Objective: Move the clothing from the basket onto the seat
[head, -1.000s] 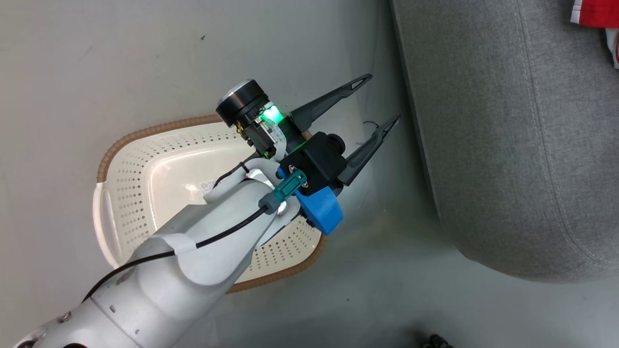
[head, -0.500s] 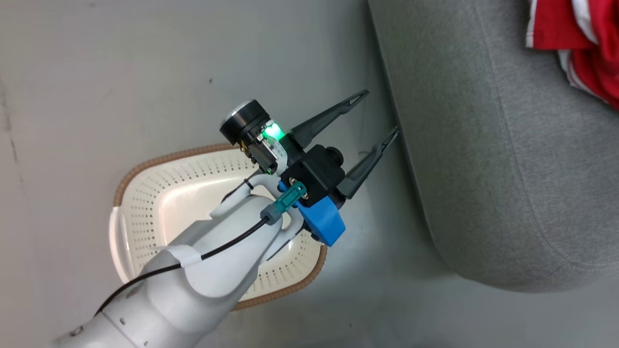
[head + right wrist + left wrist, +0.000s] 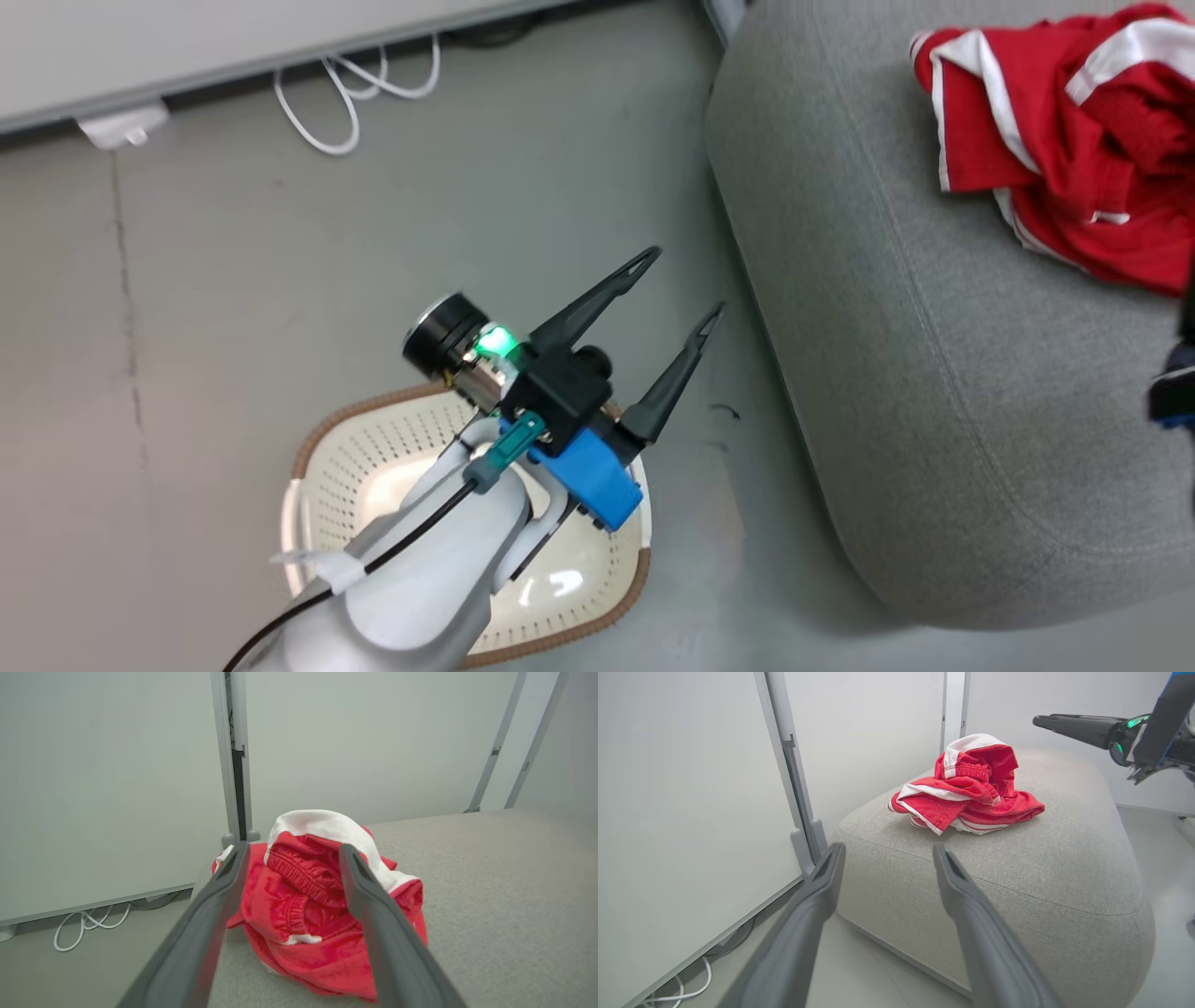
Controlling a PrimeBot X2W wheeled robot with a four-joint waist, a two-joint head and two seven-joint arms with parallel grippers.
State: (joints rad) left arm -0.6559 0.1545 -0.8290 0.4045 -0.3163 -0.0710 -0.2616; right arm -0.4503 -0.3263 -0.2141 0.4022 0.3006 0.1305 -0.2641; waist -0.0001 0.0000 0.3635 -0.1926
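At 7 o'clock in the head view, nearest the robot, the basket (image 3: 308, 467) is seen standing on the grey floor (image 3: 187, 327). Its pale perforated bottom is partly hidden by the left forearm (image 3: 420, 579). Over the basket's 1 o'clock rim the left tool (image 3: 686, 280) is held with fingers spread wide and nothing between them. Its tips are directed toward 1 o'clock, near the edge of the seat (image 3: 887, 327).

In the left wrist view the same tool (image 3: 889, 848) is recorded spread, aimed at the seat's near corner (image 3: 1041, 868). The seat is noted from 2 to 4 o'clock in the head view, beside the basket but apart from it.

The clothing (image 3: 1074, 168) is found heaped on the seat at 2 o'clock, a crumpled red pile with white trim lying wholly on the cushion.

In the right wrist view the right tool (image 3: 295, 848) is seen spread, with the clothing (image 3: 317, 896) lying between and beyond its fingers. Contact with the fabric cannot be told.

Farthest off, white cables (image 3: 355, 103) are seen at 11 o'clock along the foot of the wall (image 3: 233, 47).
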